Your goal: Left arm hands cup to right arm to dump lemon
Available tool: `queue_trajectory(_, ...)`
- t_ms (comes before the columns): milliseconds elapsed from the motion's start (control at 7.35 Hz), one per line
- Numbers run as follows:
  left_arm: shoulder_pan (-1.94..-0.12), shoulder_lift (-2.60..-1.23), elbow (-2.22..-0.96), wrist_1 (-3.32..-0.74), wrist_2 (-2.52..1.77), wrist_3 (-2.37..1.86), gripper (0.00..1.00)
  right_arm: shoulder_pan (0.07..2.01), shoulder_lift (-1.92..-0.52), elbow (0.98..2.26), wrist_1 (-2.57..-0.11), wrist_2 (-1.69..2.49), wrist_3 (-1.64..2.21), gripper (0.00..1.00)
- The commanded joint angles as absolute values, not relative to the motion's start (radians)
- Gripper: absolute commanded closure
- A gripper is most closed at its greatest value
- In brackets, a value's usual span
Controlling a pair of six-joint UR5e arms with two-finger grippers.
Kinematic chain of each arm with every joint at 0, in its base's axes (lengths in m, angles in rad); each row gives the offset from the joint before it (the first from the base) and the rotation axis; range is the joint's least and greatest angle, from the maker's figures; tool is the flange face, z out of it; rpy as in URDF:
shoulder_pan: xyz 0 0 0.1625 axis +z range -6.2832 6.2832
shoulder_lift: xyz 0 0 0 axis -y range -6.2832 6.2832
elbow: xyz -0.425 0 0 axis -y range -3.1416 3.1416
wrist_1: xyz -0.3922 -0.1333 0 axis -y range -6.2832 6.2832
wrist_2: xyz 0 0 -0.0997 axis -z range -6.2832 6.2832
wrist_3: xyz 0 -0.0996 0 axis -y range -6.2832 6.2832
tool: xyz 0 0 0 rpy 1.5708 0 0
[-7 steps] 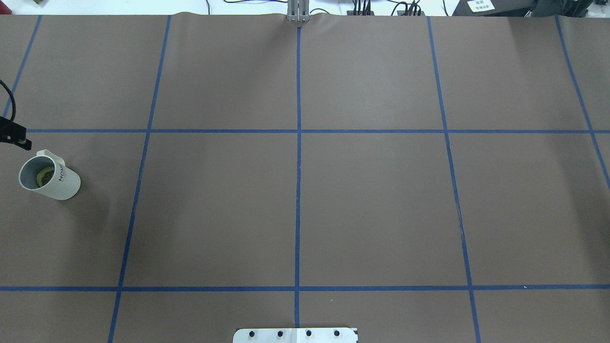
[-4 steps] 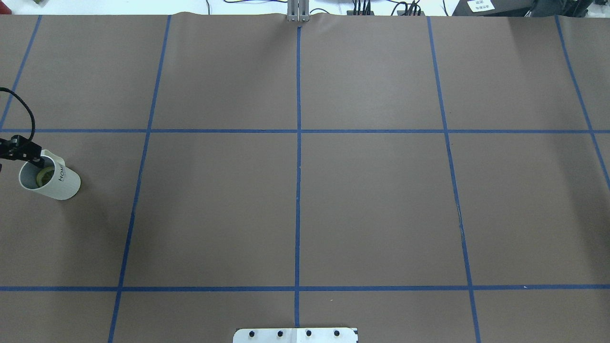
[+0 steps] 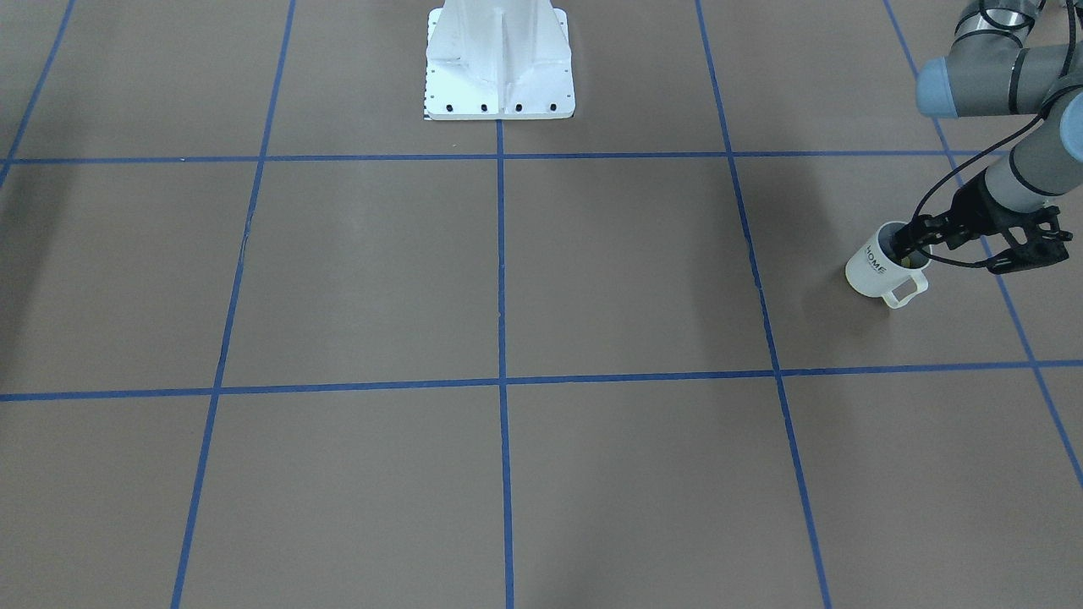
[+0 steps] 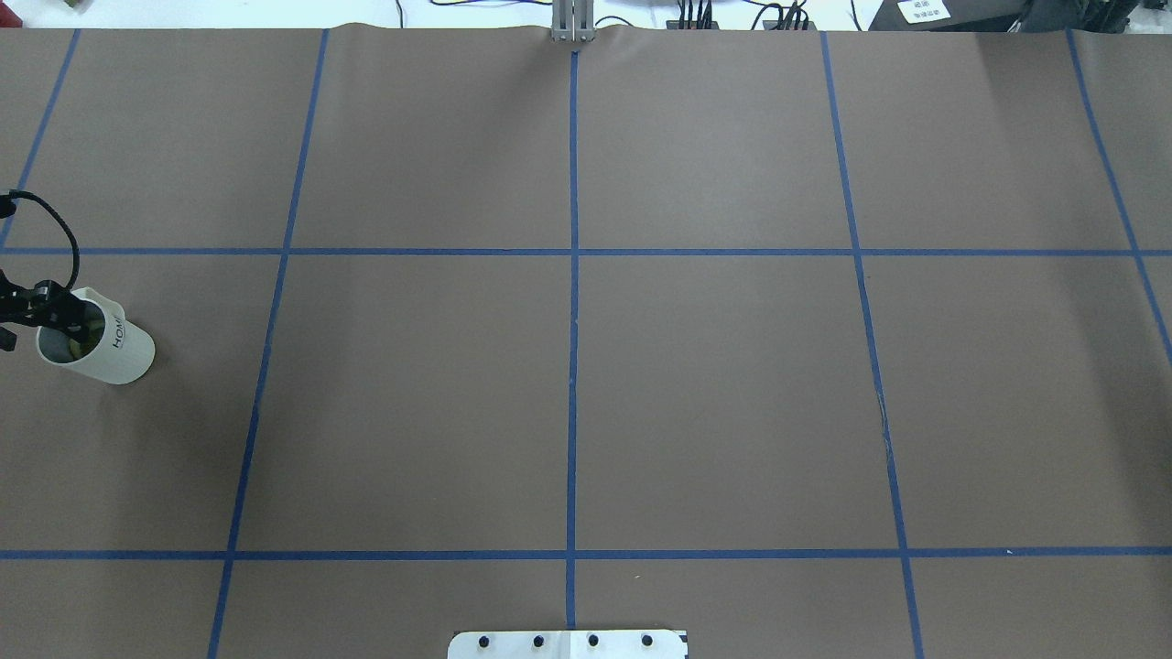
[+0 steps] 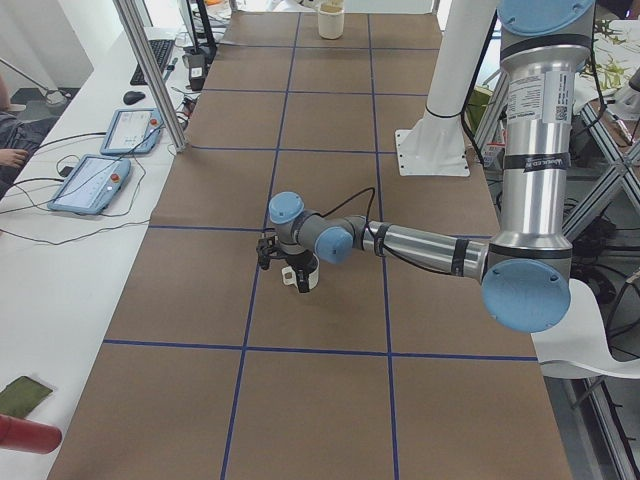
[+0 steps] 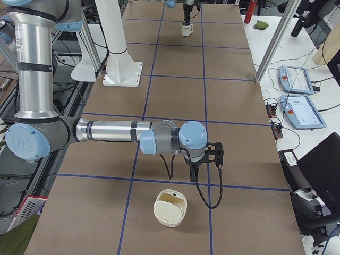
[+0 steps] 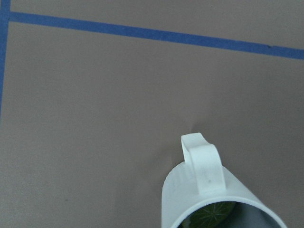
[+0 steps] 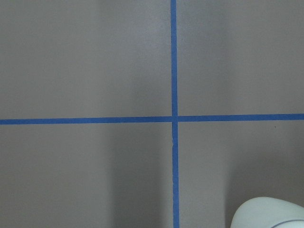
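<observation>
White mug (image 3: pixel 871 269) with dark HOME lettering stands upright on the brown paper-covered table (image 4: pixel 714 384) with its blue tape grid. It is far out on the robot's left side, squared handle turned away from the robot, and we note a yellow-green lemon piece (image 7: pixel 212 214) lying inside it. At the mug's mouth we find the black left gripper (image 3: pixel 907 245), tips down at the rim, its jaws still parted and not yet clamped on the wall. Well apart from the mug, the right gripper (image 6: pixel 194 171) hangs tip-down over the table near a cream rounded object (image 6: pixel 170 208), and its jaws are wide open.
</observation>
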State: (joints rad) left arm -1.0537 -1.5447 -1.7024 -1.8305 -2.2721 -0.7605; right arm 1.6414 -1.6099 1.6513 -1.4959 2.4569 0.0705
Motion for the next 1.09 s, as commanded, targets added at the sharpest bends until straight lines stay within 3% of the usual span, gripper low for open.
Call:
queue_trajectory(0,-1.052,-1.546,-1.694,-1.830,-2.273,-0.765,0.94,1.641,-1.609,1.652,-1.496,2.459,0.072,0.00)
queue_trajectory(136,-1.052,-1.555,-1.689,-1.830,-2.276,-0.767,1.00,1.641,-1.608,1.654,-1.496,2.467,0.072,0.00)
queue_trajectory(544,-1.063,-1.604,-1.700,-1.768,-2.368,-0.784,1.00,1.634,-1.589,1.677,-1.497,2.479,0.074,0.00)
queue_trajectory(953,-1.149,-1.922,-1.709,-1.356,-2.391,-0.784,1.00,1.591,-1.536,1.790,-1.496,2.508,0.169,0.00)
